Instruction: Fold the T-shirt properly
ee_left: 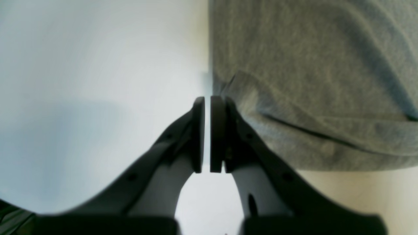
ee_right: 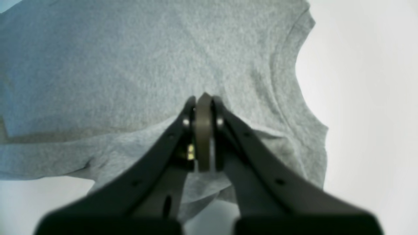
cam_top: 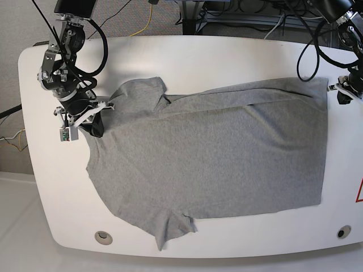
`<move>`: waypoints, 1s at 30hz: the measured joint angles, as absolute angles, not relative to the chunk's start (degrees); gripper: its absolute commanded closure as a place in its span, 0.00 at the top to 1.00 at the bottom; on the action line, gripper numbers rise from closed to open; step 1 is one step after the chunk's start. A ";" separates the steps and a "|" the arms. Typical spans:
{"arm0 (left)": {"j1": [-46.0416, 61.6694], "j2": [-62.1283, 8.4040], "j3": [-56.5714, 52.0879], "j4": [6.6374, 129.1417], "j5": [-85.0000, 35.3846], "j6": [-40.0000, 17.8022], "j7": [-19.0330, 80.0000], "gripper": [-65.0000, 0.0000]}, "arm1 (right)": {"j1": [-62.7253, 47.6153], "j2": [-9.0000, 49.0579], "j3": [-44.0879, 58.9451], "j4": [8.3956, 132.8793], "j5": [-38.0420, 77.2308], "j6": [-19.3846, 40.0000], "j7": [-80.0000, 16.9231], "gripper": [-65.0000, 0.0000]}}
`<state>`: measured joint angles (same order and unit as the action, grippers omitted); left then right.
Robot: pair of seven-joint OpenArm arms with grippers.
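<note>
The heather-grey T-shirt (cam_top: 215, 153) lies spread across the white table (cam_top: 227, 56), collar to the left and hem to the right, with its far long edge folded over onto the body. My right gripper (cam_top: 95, 129) is at the collar and shoulder end. In the right wrist view it (ee_right: 204, 96) is shut with its tips well above the T-shirt (ee_right: 114, 65), and no cloth shows between the pads. My left gripper (cam_top: 342, 93) sits off the far hem corner. It (ee_left: 207, 98) is shut on nothing, just beside the T-shirt's edge (ee_left: 310, 65).
Two round holes (cam_top: 103, 237) (cam_top: 343, 231) sit near the table's front edge. Cables (cam_top: 142, 11) run over the floor behind the table. A red mark (cam_top: 359, 192) shows at the right edge.
</note>
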<state>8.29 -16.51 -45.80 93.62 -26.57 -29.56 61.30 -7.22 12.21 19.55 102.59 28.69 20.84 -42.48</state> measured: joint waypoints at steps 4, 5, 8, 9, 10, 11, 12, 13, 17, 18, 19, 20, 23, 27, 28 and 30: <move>8.64 -16.53 -45.80 93.62 -26.83 -29.56 61.21 0.04 | -7.25 12.25 19.55 102.56 28.67 20.86 -42.50 0.33; 8.86 -16.51 -45.80 93.65 -26.92 -29.56 61.23 0.04 | -7.25 12.25 19.55 102.56 28.71 20.84 -42.48 0.38; 9.26 -16.47 -45.80 93.67 -26.74 -29.54 61.30 0.05 | -7.25 12.29 19.55 102.56 28.67 20.84 -42.48 0.53; 9.32 -16.47 -45.80 93.67 -26.74 -29.54 61.30 0.05 | -7.25 12.38 19.55 102.56 28.69 20.84 -42.48 0.58; 9.37 -16.49 -45.80 93.67 -26.74 -29.56 61.28 0.05 | -7.25 12.38 19.55 102.56 28.69 20.84 -42.50 0.60; 9.37 -16.51 -45.80 93.67 -26.76 -29.56 61.28 0.05 | -7.25 12.38 19.55 102.56 28.69 20.84 -42.48 0.62; 9.34 -16.53 -45.80 93.67 -26.76 -29.56 61.28 0.05 | -7.25 12.38 19.55 102.56 28.69 20.84 -42.50 0.63; 9.34 -16.56 -45.80 93.67 -26.76 -29.56 61.25 0.05 | -7.29 12.36 19.55 102.56 28.69 20.86 -42.48 0.63; 9.34 -16.56 -45.80 93.67 -26.76 -29.56 61.28 0.05 | -8.21 12.40 19.55 102.76 28.69 20.84 -42.44 0.59; 9.37 -16.56 -45.80 93.67 -26.76 -29.56 61.28 0.05 | -8.67 12.40 19.55 103.02 28.67 20.82 -42.48 0.58; 9.37 -16.56 -45.80 93.67 -26.76 -29.56 61.25 0.05 | -9.17 12.40 19.55 103.26 28.67 20.84 -42.52 0.57; 9.37 -16.58 -45.80 93.67 -26.76 -29.56 61.25 0.05 | -9.76 12.40 19.55 103.85 28.64 20.82 -42.65 0.57; 10.02 -16.60 -45.80 93.76 -26.81 -29.56 61.12 0.05 | -11.73 13.19 19.55 105.47 28.71 21.04 -42.52 0.56; 11.53 -16.51 -45.80 94.89 -26.76 -29.56 61.28 0.05 | -14.17 13.50 19.94 106.41 28.69 20.84 -42.19 0.56; 11.79 -16.47 -45.80 95.31 -26.65 -29.56 61.49 0.05 | -14.74 13.50 19.99 106.41 28.64 20.82 -42.28 0.56; 12.29 -16.27 -45.80 96.29 -26.59 -29.54 61.43 0.05 | -15.70 13.39 19.97 106.39 28.67 20.86 -42.52 0.56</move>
<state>12.29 -16.27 -45.80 96.29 -26.59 -29.54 61.43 -15.70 13.39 19.97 106.39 28.67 20.86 -42.52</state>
